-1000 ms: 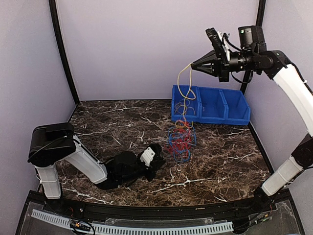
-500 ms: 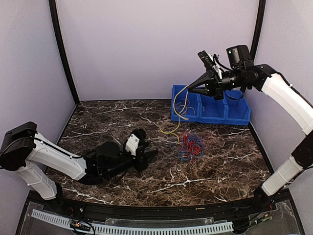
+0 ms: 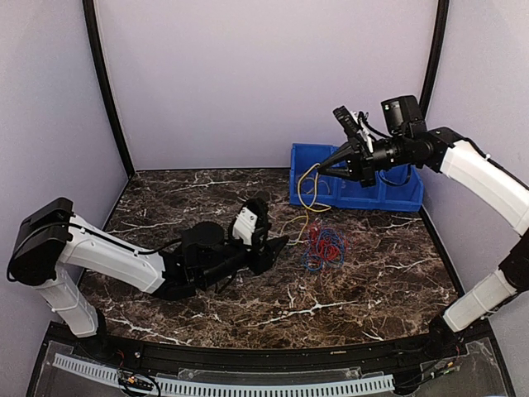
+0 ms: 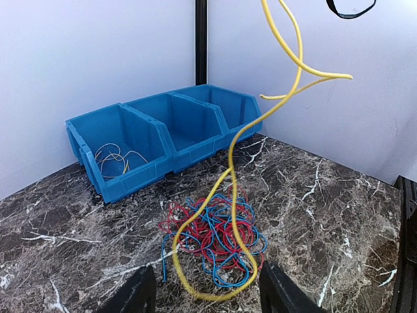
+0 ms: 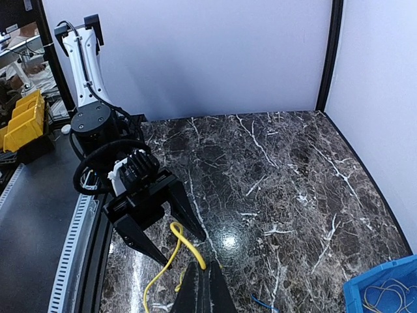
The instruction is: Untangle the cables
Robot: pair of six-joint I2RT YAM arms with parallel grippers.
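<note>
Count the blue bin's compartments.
3 in the blue bin: left compartment holds thin pale wires; middle compartment and right compartment look empty, floors partly hidden.

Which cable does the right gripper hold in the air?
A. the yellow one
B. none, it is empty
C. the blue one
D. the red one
A: the right gripper is pinched shut on the yellow cable, which hangs from it clear of the red and blue tangle.
</note>
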